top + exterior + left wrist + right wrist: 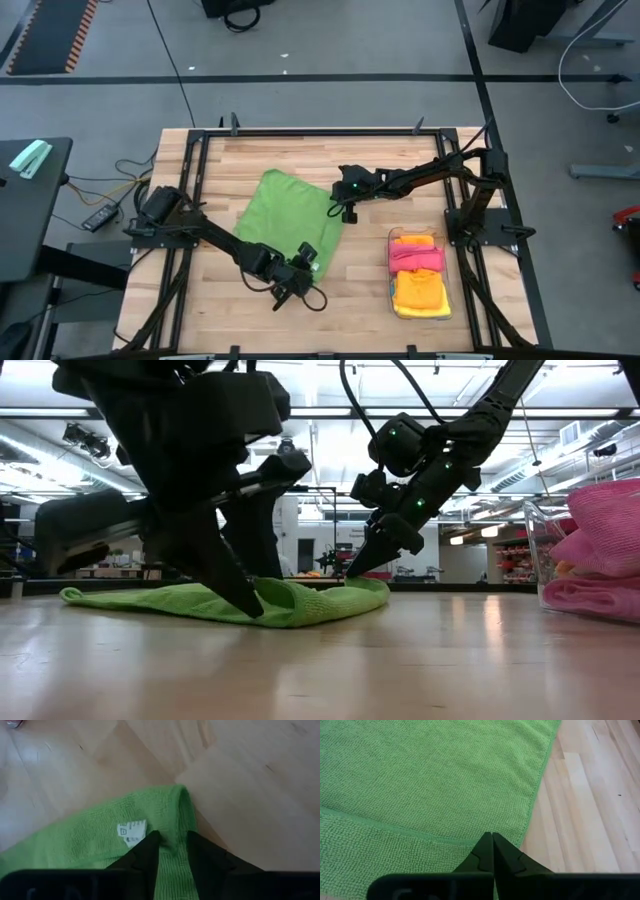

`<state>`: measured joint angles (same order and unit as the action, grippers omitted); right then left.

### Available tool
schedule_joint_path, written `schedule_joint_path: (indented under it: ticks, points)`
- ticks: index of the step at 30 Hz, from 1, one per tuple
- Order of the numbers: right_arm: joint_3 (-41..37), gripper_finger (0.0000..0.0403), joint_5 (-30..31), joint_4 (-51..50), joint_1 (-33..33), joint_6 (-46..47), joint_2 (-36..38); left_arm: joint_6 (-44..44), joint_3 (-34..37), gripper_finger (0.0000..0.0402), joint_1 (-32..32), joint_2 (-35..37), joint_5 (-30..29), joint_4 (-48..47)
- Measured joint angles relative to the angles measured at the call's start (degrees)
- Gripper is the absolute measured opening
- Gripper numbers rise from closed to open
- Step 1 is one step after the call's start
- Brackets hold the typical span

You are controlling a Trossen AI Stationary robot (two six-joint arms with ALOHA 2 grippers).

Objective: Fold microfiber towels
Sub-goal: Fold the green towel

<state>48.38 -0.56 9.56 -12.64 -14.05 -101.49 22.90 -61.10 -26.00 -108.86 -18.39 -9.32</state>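
The green towel (288,218) lies spread mid-table, its long axis running from the far left corner to the near right one, well apart from the clear bin (418,274) of folded pink and orange towels. The left gripper (297,270) is nearer the near right corner, its jaws straddling the raised tagged edge and pinching in on it. The right gripper (348,209) rests clenched on the towel's far right edge, pinching it

- Grey floor (330,45) surrounds the wooden table (240,150).
- Ceiling lights (330,400) run overhead.
- A black side table (25,220) stands beside it.
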Motion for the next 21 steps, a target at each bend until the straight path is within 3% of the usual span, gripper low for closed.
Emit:
schedule_joint_path:
  ticks: [9,13,21]
  points:
    - [0.0,0.0000,0.0,0.0,0.0,-0.1,0.0,0.2,0.0,0.0049,0.0,0.5,0.0,2.5]
    - [0.0,0.0000,0.0,-0.2,0.0,0.0,0.0,-1.1,0.0,0.0012,-0.4,0.5,-4.0,2.2]
    - [0.0,0.0000,0.0,-11.3,0.1,-2.9,5.4,0.1,0.0,0.0008,-3.0,3.7,-8.8,3.8]
